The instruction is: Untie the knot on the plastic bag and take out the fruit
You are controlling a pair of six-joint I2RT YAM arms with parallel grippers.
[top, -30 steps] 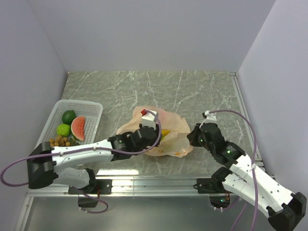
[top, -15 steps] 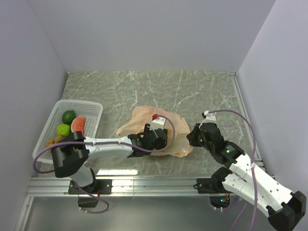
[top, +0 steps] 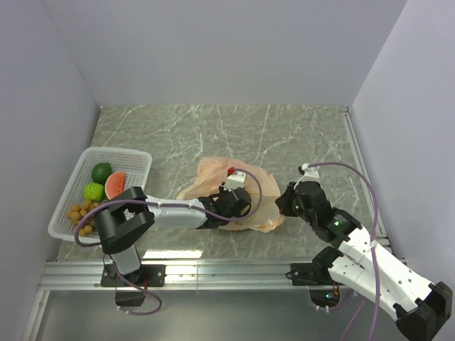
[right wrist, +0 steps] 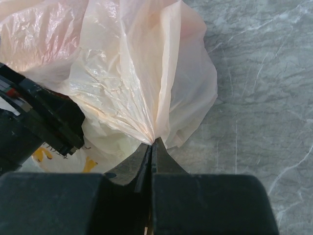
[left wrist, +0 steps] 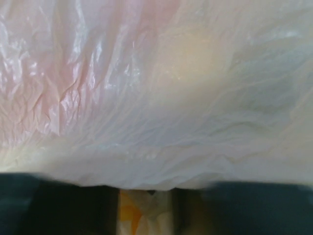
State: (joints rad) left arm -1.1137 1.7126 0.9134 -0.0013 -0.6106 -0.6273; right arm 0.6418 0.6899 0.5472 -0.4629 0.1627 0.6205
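The pale-peach plastic bag (top: 249, 177) lies crumpled mid-table. My right gripper (top: 283, 203) is shut on a gathered fold of its right edge, and the pinch (right wrist: 154, 142) shows clearly in the right wrist view, where the bag (right wrist: 146, 73) fans out from it. My left gripper (top: 232, 206) is pushed into the bag's near side. In the left wrist view the bag's plastic (left wrist: 156, 98) fills the frame, and the dark fingers (left wrist: 58, 205) stand apart with orange-printed plastic between them (left wrist: 144, 208). I cannot make out the knot. Any fruit inside the bag is hidden.
A white lattice basket (top: 135, 158) stands at the left edge with two green fruits (top: 102, 171), a watermelon slice (top: 116, 187) and tan berries (top: 82, 212). The left arm (top: 170, 212) lies low across the table's front. Side walls close in on both sides.
My left gripper has moved right and down, from above the bag's left part into its near side. The right gripper has held its pinch without moving.
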